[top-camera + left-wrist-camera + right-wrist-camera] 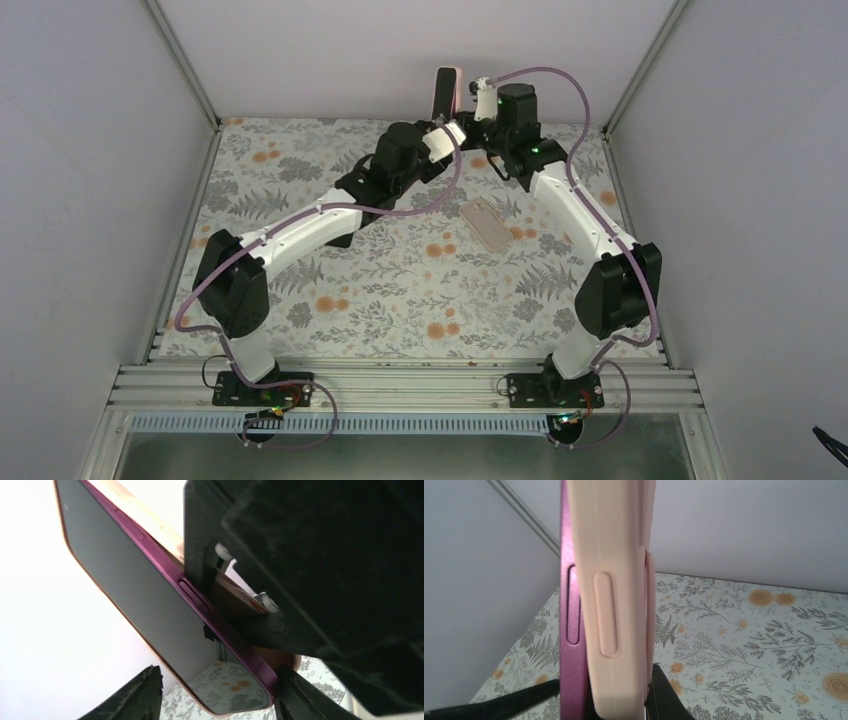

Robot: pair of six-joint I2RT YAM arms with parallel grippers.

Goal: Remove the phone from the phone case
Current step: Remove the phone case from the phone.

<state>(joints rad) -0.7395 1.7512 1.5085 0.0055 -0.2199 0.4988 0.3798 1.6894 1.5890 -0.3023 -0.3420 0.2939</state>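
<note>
The phone (pixel 445 92) stands upright in the air at the back of the table, a magenta-edged phone (pixel 571 670) in a peach-pink case (pixel 616 630). In the right wrist view the magenta edge sits beside the case wall, partly out of it. My right gripper (pixel 606 680) is shut on the case only; it shows in the top view (pixel 478 95). My left gripper (pixel 218 672) is below the phone (pixel 150 610), jaws wide apart round its lower end. Its right finger (pixel 300 697) touches the magenta edge. The case back (pixel 142 517) shows behind.
A flat beige rectangular object (pixel 487 223) lies on the floral table cover (pixel 400 290) right of centre. White walls and metal frame posts (pixel 185 60) close in the back and sides. The right arm's black body (pixel 325 580) fills the left wrist view's right side.
</note>
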